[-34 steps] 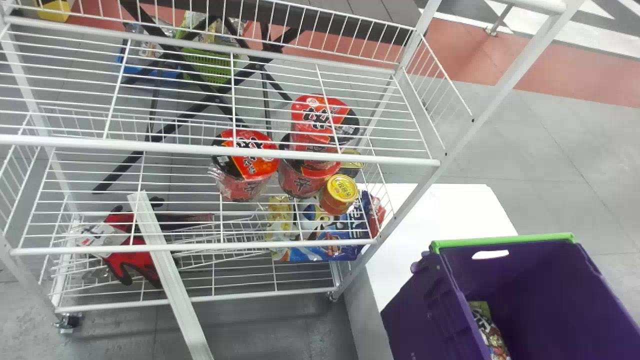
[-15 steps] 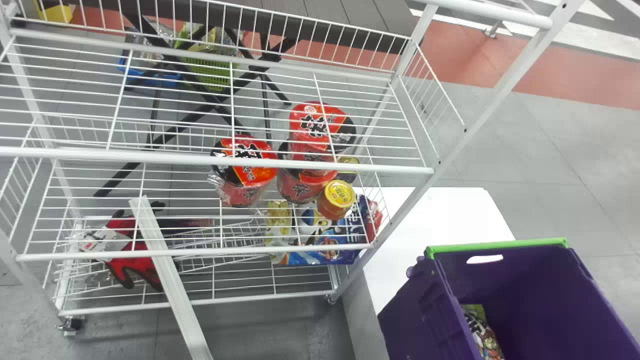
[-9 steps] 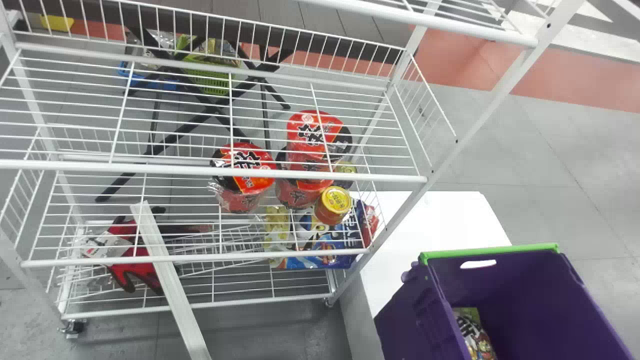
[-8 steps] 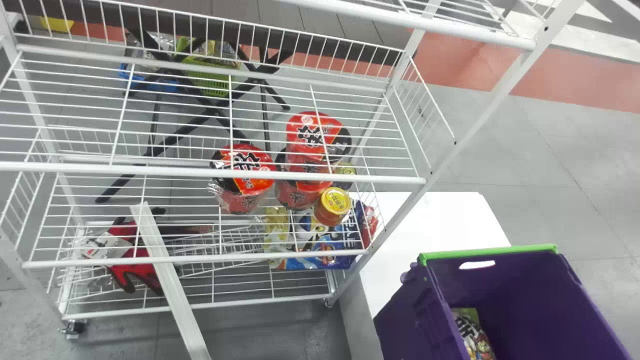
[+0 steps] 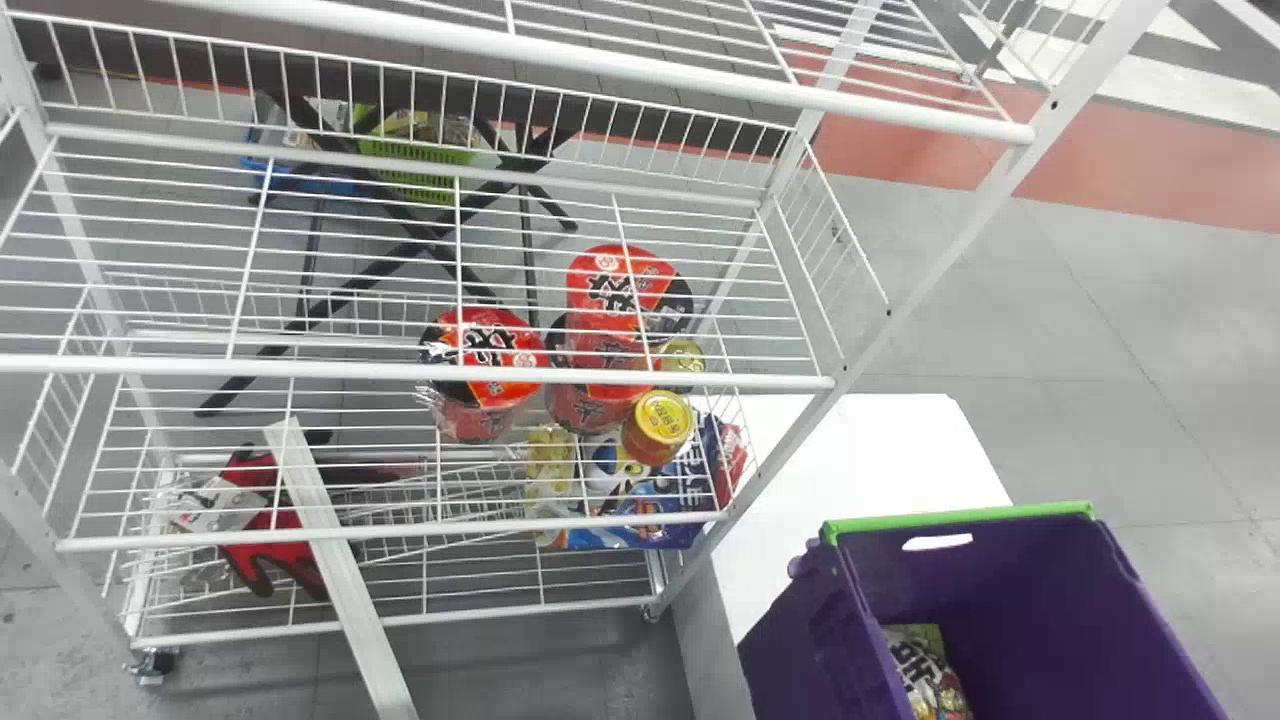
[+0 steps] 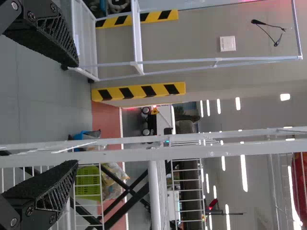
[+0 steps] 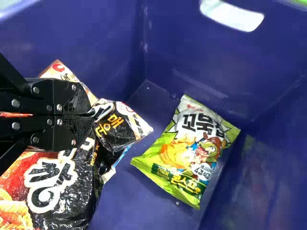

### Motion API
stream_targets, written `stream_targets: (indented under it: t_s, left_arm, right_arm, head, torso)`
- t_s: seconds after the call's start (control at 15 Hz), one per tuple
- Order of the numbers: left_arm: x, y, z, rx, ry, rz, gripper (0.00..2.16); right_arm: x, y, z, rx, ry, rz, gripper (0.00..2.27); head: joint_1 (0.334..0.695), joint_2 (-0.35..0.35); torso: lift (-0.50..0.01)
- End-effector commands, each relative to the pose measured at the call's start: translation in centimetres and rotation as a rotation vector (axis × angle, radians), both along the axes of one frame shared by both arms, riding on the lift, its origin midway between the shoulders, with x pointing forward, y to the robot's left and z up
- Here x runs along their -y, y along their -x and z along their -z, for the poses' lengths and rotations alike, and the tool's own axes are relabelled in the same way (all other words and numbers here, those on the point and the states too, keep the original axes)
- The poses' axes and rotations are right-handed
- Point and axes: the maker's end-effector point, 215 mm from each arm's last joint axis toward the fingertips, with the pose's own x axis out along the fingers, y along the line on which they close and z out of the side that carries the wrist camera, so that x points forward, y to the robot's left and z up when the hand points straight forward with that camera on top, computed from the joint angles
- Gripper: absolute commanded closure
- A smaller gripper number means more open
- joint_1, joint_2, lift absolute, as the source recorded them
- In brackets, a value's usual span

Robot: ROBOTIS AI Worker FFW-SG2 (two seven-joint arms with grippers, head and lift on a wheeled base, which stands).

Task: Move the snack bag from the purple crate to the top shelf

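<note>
My right claw [image 7: 93,116] was squeezed shut on a scrunched bit of the black snack bag [image 7: 64,189], I guess so it wouldn't slip going up. The bag was inside the purple crate [image 7: 192,57], near a green bag [image 7: 189,151].

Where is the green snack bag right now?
The green snack bag lies in the purple crate, lower right in the head view, near the black bag the right gripper grips.
</note>
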Motion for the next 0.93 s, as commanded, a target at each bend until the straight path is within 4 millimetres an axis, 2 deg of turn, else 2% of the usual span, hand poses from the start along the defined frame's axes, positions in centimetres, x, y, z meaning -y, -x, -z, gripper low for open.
stream_targets:
  t_s: [0.0,0.87]
  left_arm:
    - [-0.1,0.1,0.1,-0.002,0.002,-0.001,0.10]
    - [0.0,-0.1,0.7,-0.011,0.004,0.000,0.10]
  right_arm:
    - [0.6,0.3,-0.3,0.007,0.012,0.014,2.10]
    - [1.9,0.9,-0.5,0.016,0.037,0.041,2.10]
  head:
    - [0.695,-0.350]
    - [0.695,-0.350]
  torso:
    - [-0.358]
    - [-0.307]
